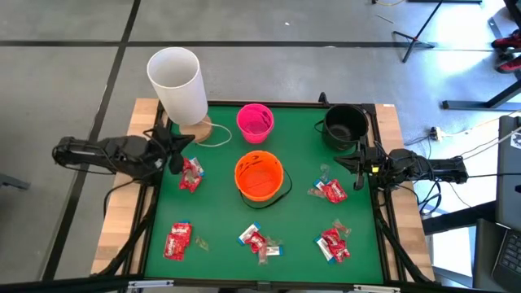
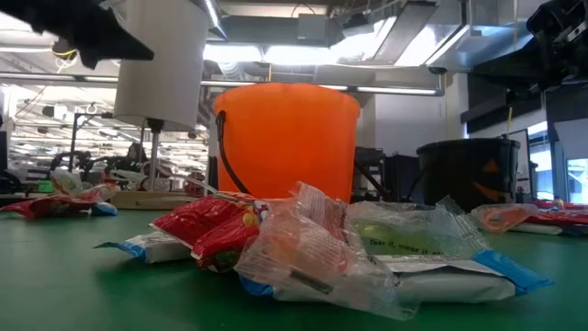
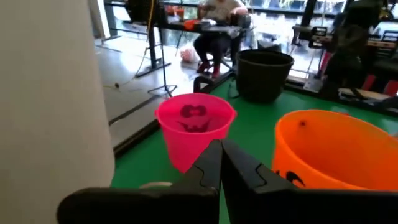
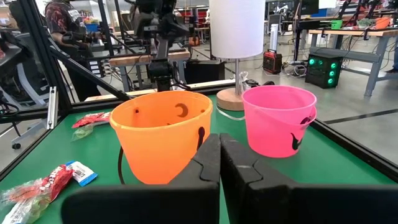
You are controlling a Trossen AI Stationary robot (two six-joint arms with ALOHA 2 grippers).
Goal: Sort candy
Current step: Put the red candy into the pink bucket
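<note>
Several small heaps of candy in red and clear wrappers lie on the green mat (image 1: 301, 224): one near the left arm (image 1: 190, 173), two by the near edge (image 1: 177, 240) (image 1: 259, 242) and two on the right (image 1: 330, 191) (image 1: 334, 242). The low view shows one heap up close (image 2: 312, 244). My left gripper (image 1: 181, 146) (image 3: 221, 158) hangs shut above the mat's far left part, beside the lamp and pointing toward the pink bucket. My right gripper (image 1: 346, 163) (image 4: 219, 152) is shut at the mat's right edge and points at the orange bucket. Neither holds anything.
An orange bucket (image 1: 259, 175) stands mid-mat, a pink one (image 1: 255, 122) behind it and a black one (image 1: 345, 124) at the far right. A lamp with a white shade (image 1: 177, 84) rises at the far left on a wooden base. A person sits in the room beyond (image 3: 214, 25).
</note>
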